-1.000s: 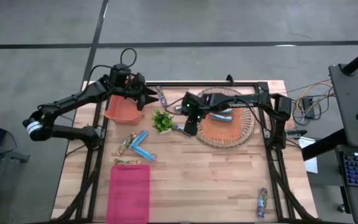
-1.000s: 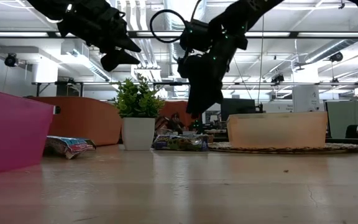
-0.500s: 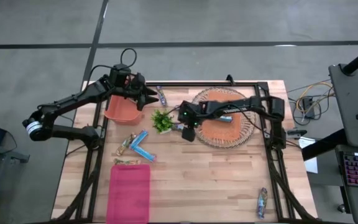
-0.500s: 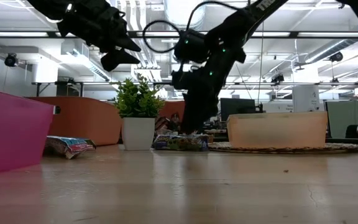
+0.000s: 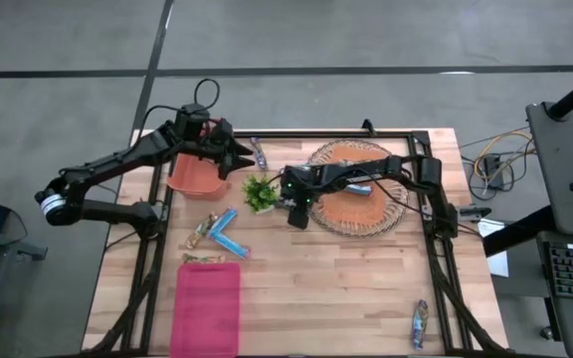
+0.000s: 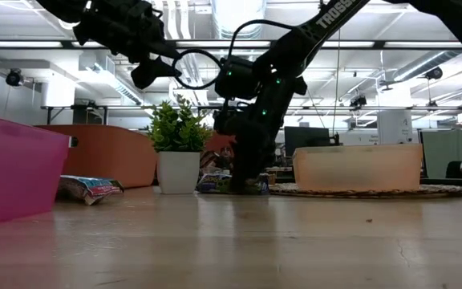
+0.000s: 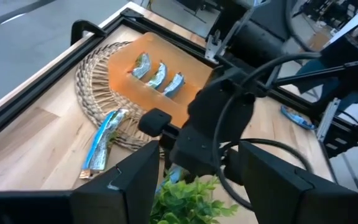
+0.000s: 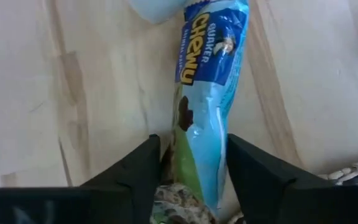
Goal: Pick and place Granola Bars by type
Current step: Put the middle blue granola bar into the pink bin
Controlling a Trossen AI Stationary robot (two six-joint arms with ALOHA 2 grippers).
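A bright blue granola bar point(image 8: 207, 106) lies flat on the wooden table just right of the small plant point(image 5: 259, 192). My right gripper point(image 8: 194, 171) point(image 5: 295, 212) points steeply down over it, open, with one finger on each long side of the bar near one end. My left gripper point(image 7: 197, 186) point(image 5: 235, 155) hangs open and empty in the air by the orange bin point(image 5: 193, 175). Three silver-blue bars point(image 7: 157, 73) lie in an orange tray point(image 5: 358, 207) on a wicker mat point(image 5: 391, 174). My right gripper comes at the blue bar from above with its fingers point(image 8: 253, 171) across the bar's width near one end point(image 8: 201, 180). The bar lies flat on the table. Whether the fingers touch its edges I cannot tell.
Loose bars lie left of centre point(image 5: 219, 232), at the far edge point(image 5: 259, 152), on the wicker mat point(image 7: 104, 140) and at the near right point(image 5: 420, 323). A pink bin point(image 5: 207, 308) stands at the near left. A black frame point(image 5: 436, 229) borders the table.
My right gripper has gone down to the table and a little toward the plant, ending low over the blue bar.
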